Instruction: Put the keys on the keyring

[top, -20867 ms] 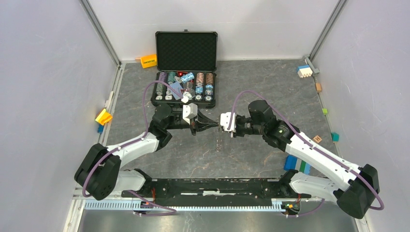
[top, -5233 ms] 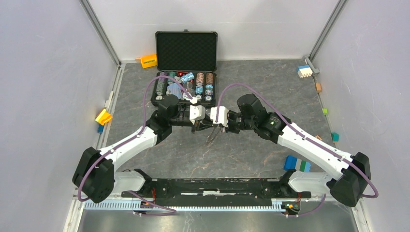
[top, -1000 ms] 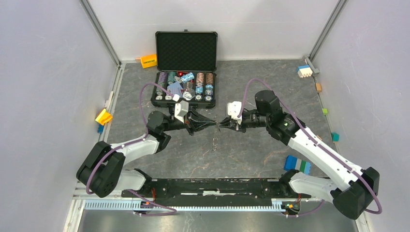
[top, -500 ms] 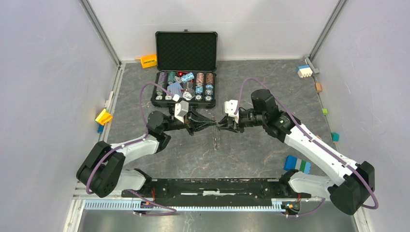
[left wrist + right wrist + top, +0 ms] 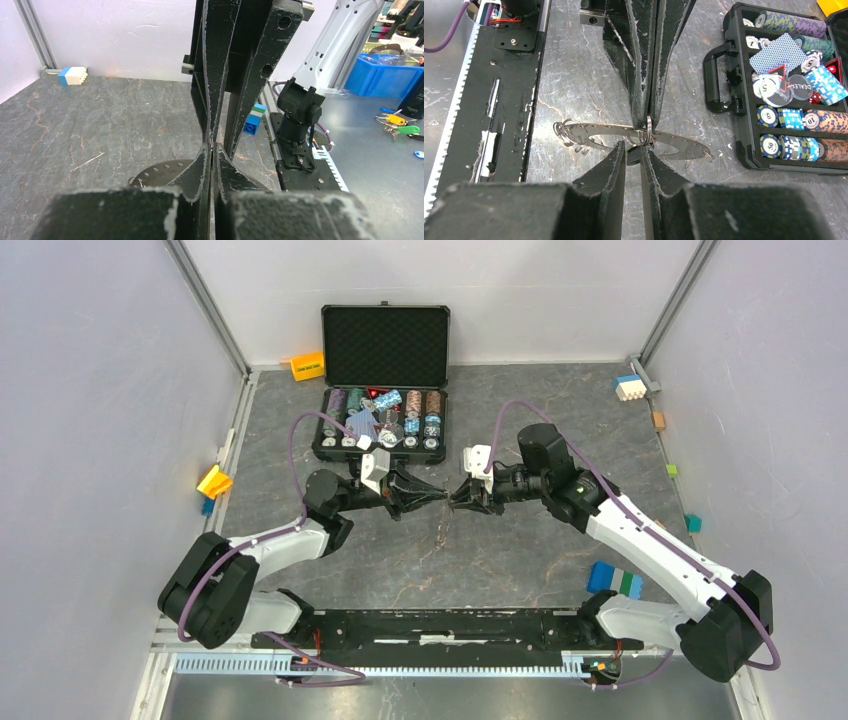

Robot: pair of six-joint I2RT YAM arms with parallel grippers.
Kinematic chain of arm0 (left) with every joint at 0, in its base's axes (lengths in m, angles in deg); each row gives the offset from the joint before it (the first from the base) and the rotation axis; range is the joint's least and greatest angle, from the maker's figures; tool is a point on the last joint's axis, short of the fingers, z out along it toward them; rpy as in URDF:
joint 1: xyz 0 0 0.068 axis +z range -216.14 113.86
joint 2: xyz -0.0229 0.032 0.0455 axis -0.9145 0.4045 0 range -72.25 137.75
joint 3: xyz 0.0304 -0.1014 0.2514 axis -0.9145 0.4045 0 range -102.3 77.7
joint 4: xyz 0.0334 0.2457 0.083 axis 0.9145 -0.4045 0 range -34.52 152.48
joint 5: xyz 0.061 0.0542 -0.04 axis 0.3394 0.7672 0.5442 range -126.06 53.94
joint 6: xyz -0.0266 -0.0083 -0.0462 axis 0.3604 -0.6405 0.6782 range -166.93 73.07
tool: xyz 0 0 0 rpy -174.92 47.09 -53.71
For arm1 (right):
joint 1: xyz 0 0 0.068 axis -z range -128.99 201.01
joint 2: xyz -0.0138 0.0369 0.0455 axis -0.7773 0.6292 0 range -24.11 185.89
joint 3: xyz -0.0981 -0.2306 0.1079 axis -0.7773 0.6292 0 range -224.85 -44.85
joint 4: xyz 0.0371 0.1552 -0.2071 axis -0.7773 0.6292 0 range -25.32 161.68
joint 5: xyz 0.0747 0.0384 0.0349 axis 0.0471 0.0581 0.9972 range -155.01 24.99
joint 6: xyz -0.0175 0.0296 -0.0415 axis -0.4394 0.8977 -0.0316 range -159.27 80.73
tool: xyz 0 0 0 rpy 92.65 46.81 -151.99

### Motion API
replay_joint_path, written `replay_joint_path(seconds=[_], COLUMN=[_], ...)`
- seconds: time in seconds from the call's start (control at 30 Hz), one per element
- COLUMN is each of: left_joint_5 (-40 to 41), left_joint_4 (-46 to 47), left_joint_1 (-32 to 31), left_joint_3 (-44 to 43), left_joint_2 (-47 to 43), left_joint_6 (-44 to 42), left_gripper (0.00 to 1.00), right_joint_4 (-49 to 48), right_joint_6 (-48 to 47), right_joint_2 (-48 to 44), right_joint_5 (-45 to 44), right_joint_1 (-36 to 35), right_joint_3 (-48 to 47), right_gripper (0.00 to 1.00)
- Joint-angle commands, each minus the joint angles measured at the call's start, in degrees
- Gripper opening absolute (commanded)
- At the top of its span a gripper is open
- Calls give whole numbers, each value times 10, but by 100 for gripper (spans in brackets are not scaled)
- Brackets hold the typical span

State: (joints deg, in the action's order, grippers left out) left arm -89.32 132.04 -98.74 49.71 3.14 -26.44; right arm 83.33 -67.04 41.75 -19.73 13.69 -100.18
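The keyring [image 5: 684, 145], a flat grey ring with holes along its edge, is just below both sets of fingertips. It also shows in the left wrist view [image 5: 160, 172], and as a thin edge-on line in the top view [image 5: 443, 528]. My left gripper [image 5: 437, 493] [image 5: 212, 146] is shut on a small split ring [image 5: 645, 131] at the keyring's edge. My right gripper [image 5: 458, 496] [image 5: 634, 150] meets it tip to tip and is slightly open, holding nothing. More small split rings [image 5: 569, 132] hang at the keyring's other end.
An open black case [image 5: 385, 345] of poker chips [image 5: 385, 420] and cards stands behind the grippers, its handle [image 5: 714, 75] facing them. Small blocks lie along the walls: blue-green [image 5: 612, 580], yellow [image 5: 213, 481], orange [image 5: 307, 366], white-blue [image 5: 630, 387].
My right gripper has risen and turned a little, its tips staying by the left gripper's tips. The left arm has also risen a little.
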Motion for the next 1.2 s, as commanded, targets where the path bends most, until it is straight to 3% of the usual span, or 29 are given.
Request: replay_joint_path(seconds=[0.0,0.97,1.17], left_joint_5=[-12,-32,-25], left_joint_4=[24,19,17], left_joint_1=[-2,-4,-4], left_joint_3=[1,3,3], left_joint_2=[2,-1,-1], left_joint_6=[-11,-33,-35], left_gripper=[2,2,2], right_joint_4=[-23,-20,-20], right_joint_6=[9,18,15], right_joint_2=[-2,5,3], right_joint_5=[10,-7,-4], right_joint_1=[1,1,1], right_joint_3=[-29,-39,-32], right_gripper=[22,26,15])
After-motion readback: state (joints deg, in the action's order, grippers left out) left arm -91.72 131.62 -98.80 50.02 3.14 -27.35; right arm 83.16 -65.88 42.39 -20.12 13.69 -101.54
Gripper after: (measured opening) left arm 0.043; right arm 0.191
